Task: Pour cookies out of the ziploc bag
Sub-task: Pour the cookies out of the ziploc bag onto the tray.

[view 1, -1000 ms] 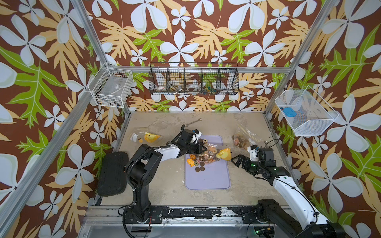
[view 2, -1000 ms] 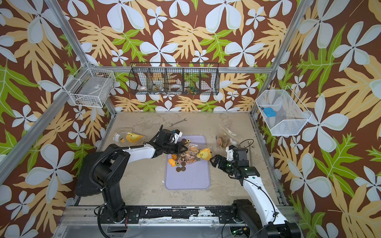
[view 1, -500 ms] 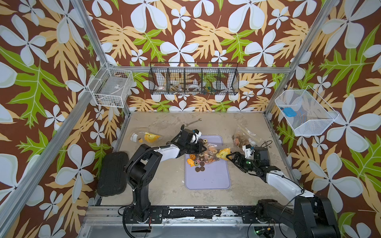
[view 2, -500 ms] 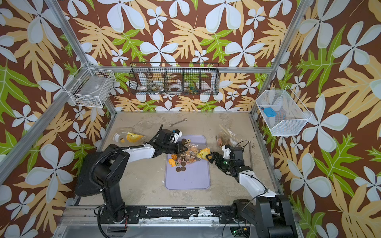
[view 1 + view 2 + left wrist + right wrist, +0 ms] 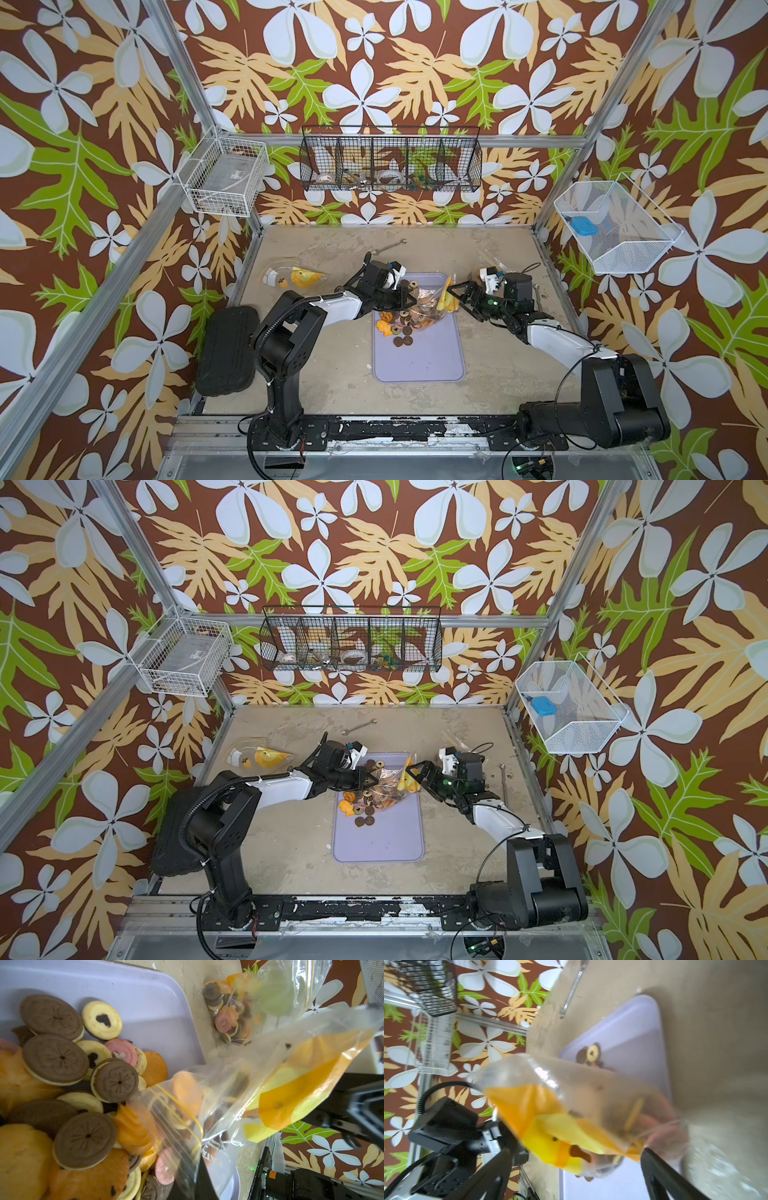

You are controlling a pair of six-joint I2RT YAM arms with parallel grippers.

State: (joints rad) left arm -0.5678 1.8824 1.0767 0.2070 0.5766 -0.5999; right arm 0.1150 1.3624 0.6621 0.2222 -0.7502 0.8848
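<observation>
A clear ziploc bag (image 5: 432, 305) (image 5: 392, 787) with a yellow and orange printed end lies over the far part of the lilac tray (image 5: 415, 357) (image 5: 378, 841). My left gripper (image 5: 409, 300) (image 5: 195, 1184) is shut on the bag's (image 5: 228, 1095) edge near its mouth. Several cookies (image 5: 397, 328) (image 5: 361, 808) (image 5: 62, 1064), brown, tan, pink and orange, are heaped on the tray by the mouth; others are still inside. My right gripper (image 5: 457, 297) (image 5: 576, 1153) is open, a finger on either side of the bag's (image 5: 571, 1115) yellow end without pressing it.
A second bag of cookies (image 5: 228, 1012) lies on the table beyond the tray, near the right arm. Another bag with a yellow print (image 5: 297, 277) sits at the left. A wrench (image 5: 388, 246) lies at the back, and a black pad (image 5: 227, 349) at the front left.
My right gripper has moved left from beside the tray up to the bag's yellow end, still open. The left gripper has stayed shut on the bag in the same place.
</observation>
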